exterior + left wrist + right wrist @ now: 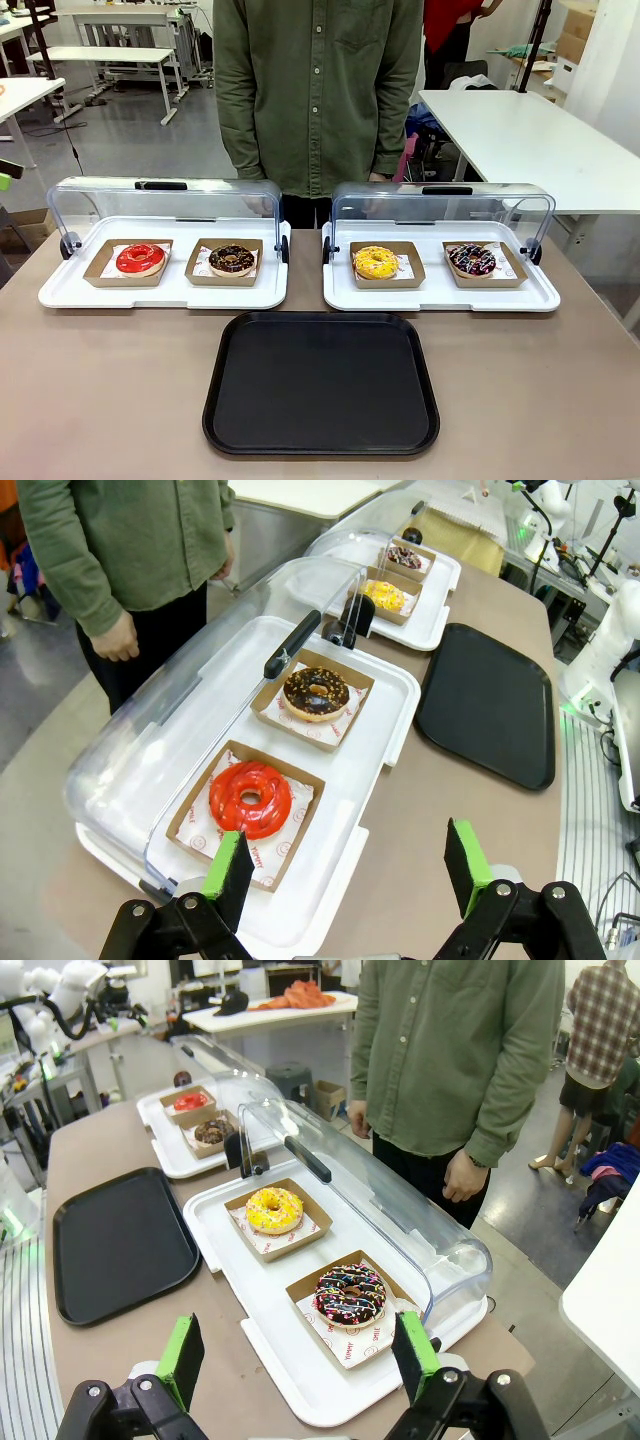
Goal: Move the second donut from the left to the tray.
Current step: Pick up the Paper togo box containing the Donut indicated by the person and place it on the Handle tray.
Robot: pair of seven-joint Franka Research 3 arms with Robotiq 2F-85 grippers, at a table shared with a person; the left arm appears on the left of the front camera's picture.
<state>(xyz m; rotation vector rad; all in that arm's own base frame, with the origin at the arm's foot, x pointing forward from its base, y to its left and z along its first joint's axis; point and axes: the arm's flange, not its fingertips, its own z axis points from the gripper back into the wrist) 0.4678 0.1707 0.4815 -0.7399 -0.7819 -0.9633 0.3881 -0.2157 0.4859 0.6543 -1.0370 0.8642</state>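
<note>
The second donut from the left point(233, 258) point(316, 691) point(212, 1132) has dark chocolate icing with pale sprinkles and sits in a brown cardboard holder on the left white tray, lid raised. The black tray point(321, 381) point(490, 702) point(118, 1241) lies bare at the table's near middle. My left gripper point(350, 868) hangs open above the table's left end, its green pads point(229, 863) wide apart, nothing between them. My right gripper point(300, 1354) is open too, above the right end, holding nothing.
A red-glazed donut point(140, 258) shares the left white tray point(160, 292). The right white tray point(440, 297) holds a yellow donut point(376, 262) and a dark donut with coloured sprinkles point(471, 260). Both clear lids stand open. A person in a green shirt point(318, 90) stands at the far edge.
</note>
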